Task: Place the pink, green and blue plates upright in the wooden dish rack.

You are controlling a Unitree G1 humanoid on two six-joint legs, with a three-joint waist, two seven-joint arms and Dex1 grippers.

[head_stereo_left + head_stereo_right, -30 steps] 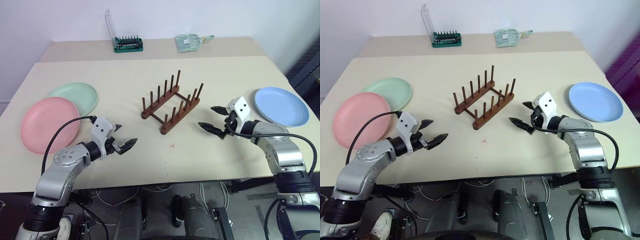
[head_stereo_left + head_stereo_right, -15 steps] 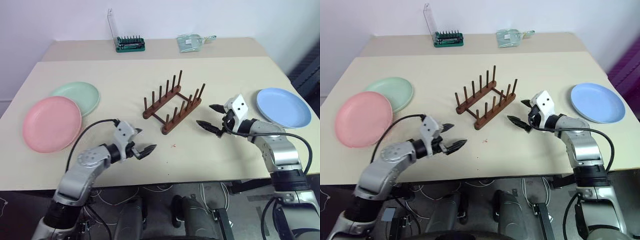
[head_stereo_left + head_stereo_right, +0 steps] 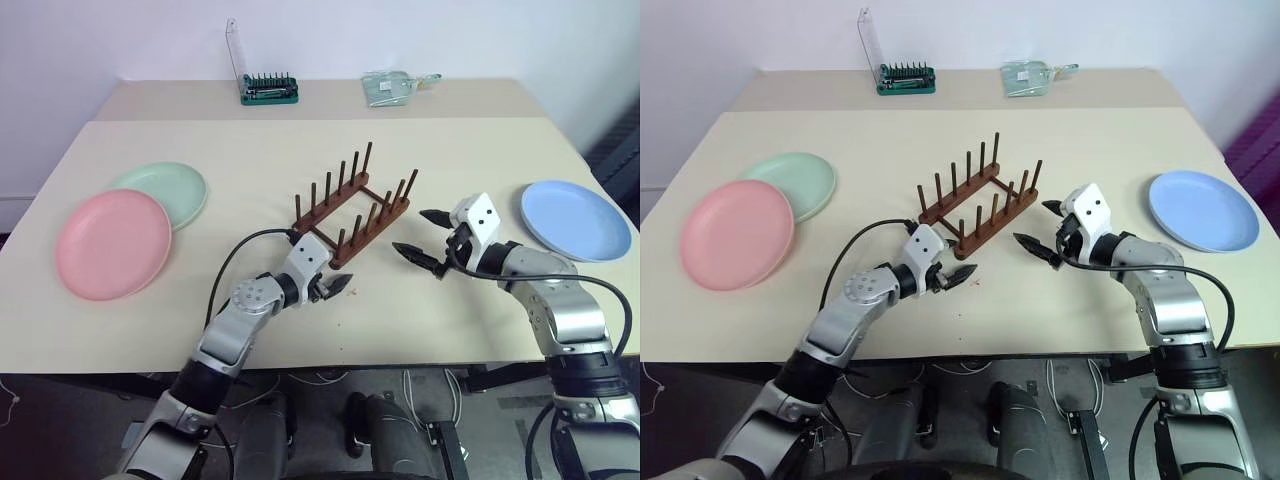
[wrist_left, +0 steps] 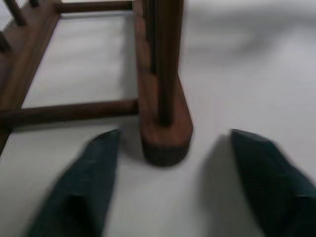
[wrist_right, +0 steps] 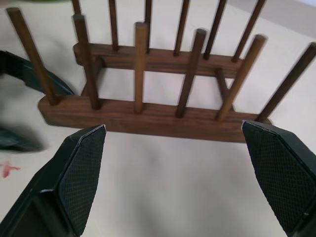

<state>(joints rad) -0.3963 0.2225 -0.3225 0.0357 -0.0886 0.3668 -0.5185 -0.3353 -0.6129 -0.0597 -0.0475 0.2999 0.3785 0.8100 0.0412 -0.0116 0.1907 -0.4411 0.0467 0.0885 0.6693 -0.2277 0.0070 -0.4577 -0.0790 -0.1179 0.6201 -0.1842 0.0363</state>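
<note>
The wooden dish rack (image 3: 350,213) stands empty at the table's middle. At the left lie the pink plate (image 3: 111,243) and, partly tucked behind it, the green plate (image 3: 166,189); the blue plate (image 3: 575,219) lies flat at the far right. My left gripper (image 3: 335,284) is at the rack's near end. In the left wrist view its fingers (image 4: 86,185) stand open on either side of the end of one rail (image 4: 165,133), with gaps on both sides. My right gripper (image 3: 408,232) hovers open just right of the rack (image 5: 148,116), holding nothing.
A green-and-black tool-bit holder (image 3: 269,90) with a clear lid and a clear packet (image 3: 392,87) sit on the far table. A small red mark (image 3: 353,294) is on the tabletop by the left gripper. Bare table lies between the rack and each plate.
My left arm swung right, from near the pink plate to the rack's near end, and its jaws narrowed. The right arm stayed put.
</note>
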